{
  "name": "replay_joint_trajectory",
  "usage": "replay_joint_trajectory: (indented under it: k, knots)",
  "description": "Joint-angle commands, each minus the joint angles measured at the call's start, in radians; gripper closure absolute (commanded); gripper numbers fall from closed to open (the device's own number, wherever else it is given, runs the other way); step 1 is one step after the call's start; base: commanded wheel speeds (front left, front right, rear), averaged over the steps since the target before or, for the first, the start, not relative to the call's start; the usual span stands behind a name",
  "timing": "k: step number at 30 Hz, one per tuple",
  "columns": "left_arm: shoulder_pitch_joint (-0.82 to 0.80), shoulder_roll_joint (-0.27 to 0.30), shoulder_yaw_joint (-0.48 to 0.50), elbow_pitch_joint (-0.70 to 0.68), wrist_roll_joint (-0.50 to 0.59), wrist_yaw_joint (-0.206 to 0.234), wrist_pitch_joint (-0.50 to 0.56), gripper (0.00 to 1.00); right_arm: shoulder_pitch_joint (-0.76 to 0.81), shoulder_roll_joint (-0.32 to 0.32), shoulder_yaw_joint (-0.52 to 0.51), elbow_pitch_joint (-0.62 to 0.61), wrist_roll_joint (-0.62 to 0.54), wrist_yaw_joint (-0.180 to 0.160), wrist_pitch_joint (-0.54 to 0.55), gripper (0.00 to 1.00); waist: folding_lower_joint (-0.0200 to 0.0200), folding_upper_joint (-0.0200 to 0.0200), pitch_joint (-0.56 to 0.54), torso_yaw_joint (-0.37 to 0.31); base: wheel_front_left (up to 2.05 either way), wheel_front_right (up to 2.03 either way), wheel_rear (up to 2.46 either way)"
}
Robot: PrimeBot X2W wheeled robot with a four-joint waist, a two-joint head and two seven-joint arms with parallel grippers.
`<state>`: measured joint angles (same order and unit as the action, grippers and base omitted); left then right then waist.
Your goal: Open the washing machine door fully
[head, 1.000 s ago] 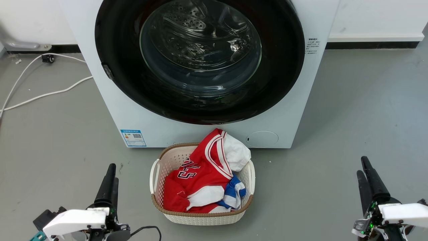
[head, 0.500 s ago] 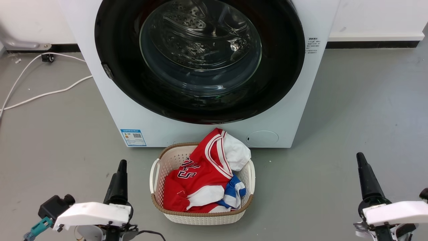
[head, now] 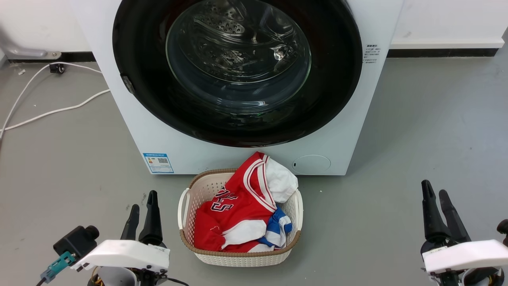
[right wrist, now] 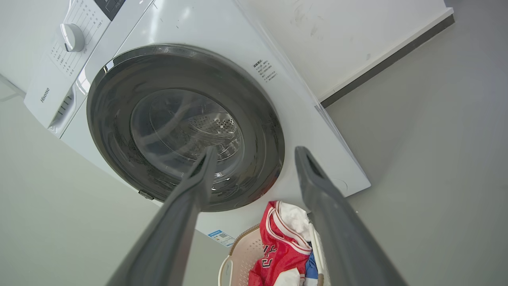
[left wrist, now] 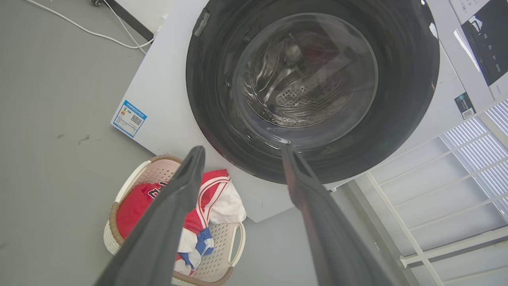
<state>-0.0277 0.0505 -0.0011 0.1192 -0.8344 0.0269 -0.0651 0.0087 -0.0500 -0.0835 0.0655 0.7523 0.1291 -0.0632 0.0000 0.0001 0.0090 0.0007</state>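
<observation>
Your left gripper (head: 143, 200) and right gripper (head: 433, 187) are open, empty; reaching ahead to the washing machine door (head: 143, 79), they are risking clipping the laundry basket (head: 182, 206).

The left gripper (head: 143, 200) has slid rightward along the lower left of the head view, nearer the laundry basket (head: 238, 260). Its fingers, seen edge-on a second ago, now show the gap between them. At the lower right, the right gripper (head: 434, 187) has changed too: it has turned, showing its open fingers apart.
</observation>
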Motion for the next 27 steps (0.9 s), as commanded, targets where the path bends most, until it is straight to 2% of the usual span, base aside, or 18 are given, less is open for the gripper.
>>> replay_joint_trajectory:
  k: [1,27]
  knots:
    - [-0.003,0.006,-0.01,-0.023,0.043,0.008,-0.012,0.0,0.004,-0.001,0.0,-0.025,-0.044,0.002,-0.013,0.0,0.0,-0.0001,0.0,0.0,0.0,0.0,0.0]
    - [0.026,0.015,-0.075,-0.075,0.352,0.046,-0.088,0.0,0.047,-0.001,-0.001,-0.112,-0.324,0.002,-0.09,0.0,0.0,-0.0001,-0.001,0.0,0.0,0.0,0.0]
